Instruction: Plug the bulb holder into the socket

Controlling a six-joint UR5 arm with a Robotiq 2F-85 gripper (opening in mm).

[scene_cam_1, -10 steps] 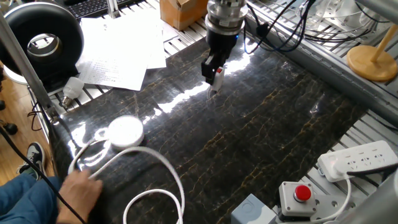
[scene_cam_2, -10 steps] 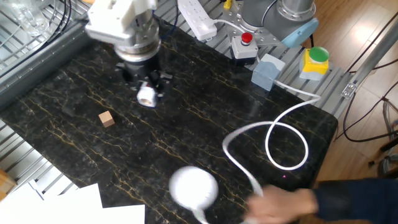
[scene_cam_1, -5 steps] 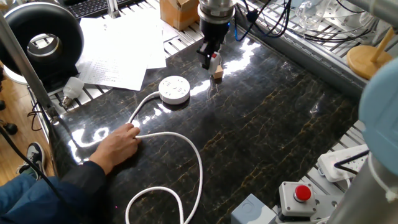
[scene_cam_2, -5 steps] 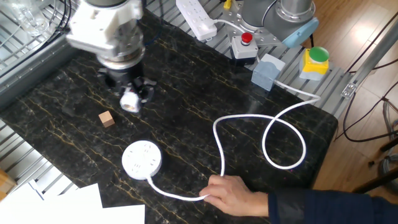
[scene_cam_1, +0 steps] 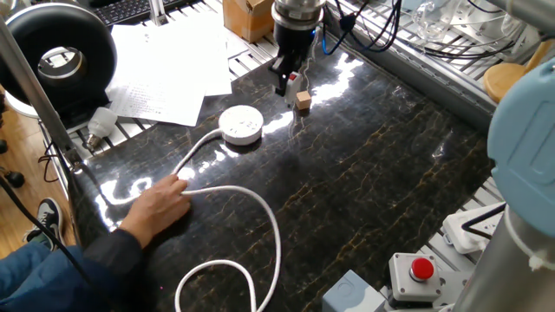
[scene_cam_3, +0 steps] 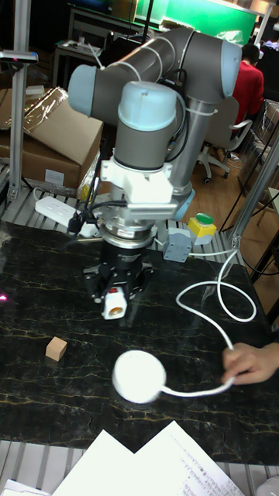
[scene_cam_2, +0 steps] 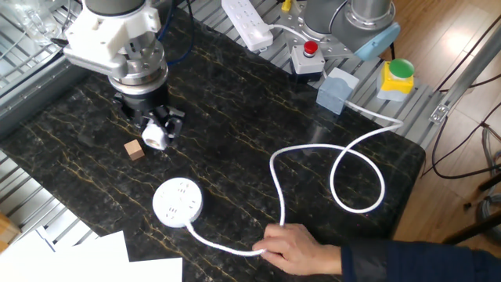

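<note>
Glossy black marble-patterned tabletop (scene_cam_1: 373, 173), wooden floor (scene_cam_2: 462, 31), cardboard boxes (scene_cam_3: 54, 143), office chair (scene_cam_3: 225, 151), green screen (scene_cam_3: 194, 14)

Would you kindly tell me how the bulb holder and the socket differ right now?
The bulb holder is small and boxy with a red switch; the socket is a larger round puck. The bulb holder is held in the gripper above the table; the socket lies flat on it, trailing a white cable. Both are white.

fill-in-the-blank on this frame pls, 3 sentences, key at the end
1. The gripper is shut on the ____.
2. A person's hand holds the socket's ____.
3. The small tan cube sits on the table, ____ the socket.

Missing words: bulb holder; cable; apart from
</note>
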